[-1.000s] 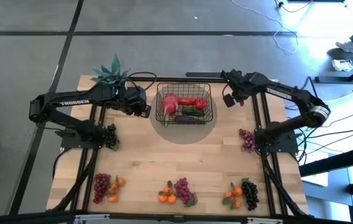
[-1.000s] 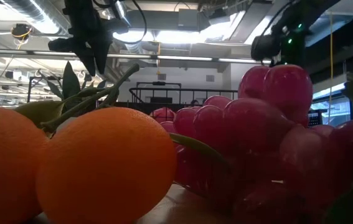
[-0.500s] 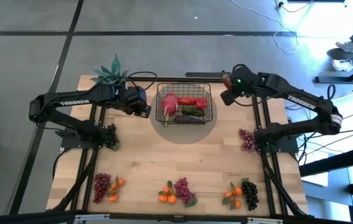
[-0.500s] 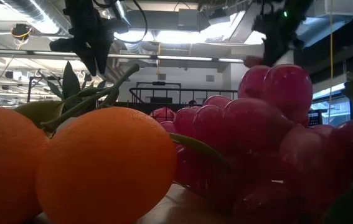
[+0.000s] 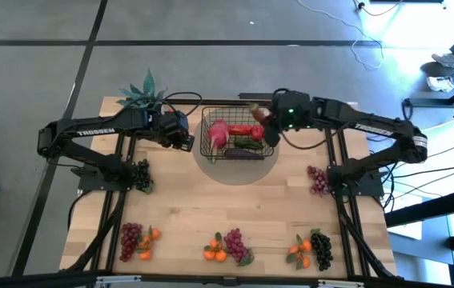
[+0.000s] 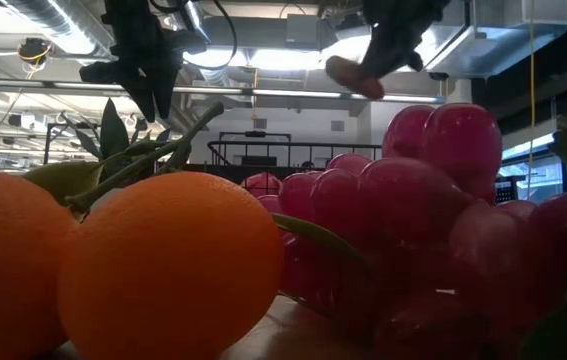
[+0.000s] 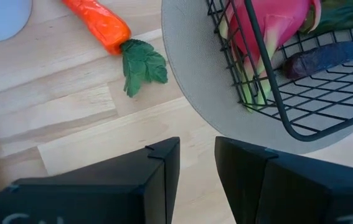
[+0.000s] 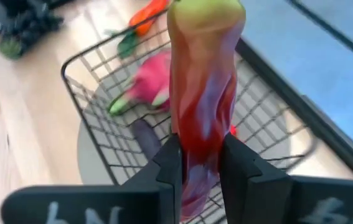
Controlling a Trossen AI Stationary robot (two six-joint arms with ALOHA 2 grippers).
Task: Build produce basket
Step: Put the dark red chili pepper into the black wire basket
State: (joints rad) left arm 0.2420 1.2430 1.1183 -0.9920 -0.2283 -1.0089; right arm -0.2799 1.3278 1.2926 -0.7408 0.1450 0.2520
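**Red pepper held over basket; several pieces already inside**

Over the far right corner of the black wire-mesh basket (image 5: pixel 237 134), the right end effector (image 5: pixel 265 120) grips 1 long red toy pepper w/ a yellow-green top (image 8: pixel 204 81), fingers (image 8: pixel 169 163) closed on its lower part. Pepper is upright in the right wrist view, off the mesh, above the basket's rim.

Basket sits on a round grey mat (image 5: pixel 236 170) at the far middle of the light wooden worktop (image 5: pixel 227 210). Inside, several pieces, among them 1 pink-red radish w/ green tips (image 5: pixel 218 132), 1 red pepper (image 5: pixel 248 130), 1 green vegetable, 1 dark purple eggplant (image 5: pixel 247 144).

Left end effector (image 5: pixel 186 141) hangs just beside the basket's left side, fingers (image 7: pixel 157 165) slightly apart, holding nothing. Beyond them lies 1 orange carrot w/ green leaves (image 7: pixel 111 34) on the wood, outside the basket.

Rest of produce on the worktop: 5 grape bunches – 1 dark by left arm base (image 5: pixel 141 175), 1 pink-red by right arm base (image 5: pixel 318 179), plus 3 along the near edge (red (image 5: pixel 130 238), purple-red (image 5: pixel 235 242), black (image 5: pixel 321 246)), each of those 3 w/ small oranges (image 5: pixel 214 254) touching. 1 spiky green pineapple top (image 5: pixel 142 92) at the far left corner.
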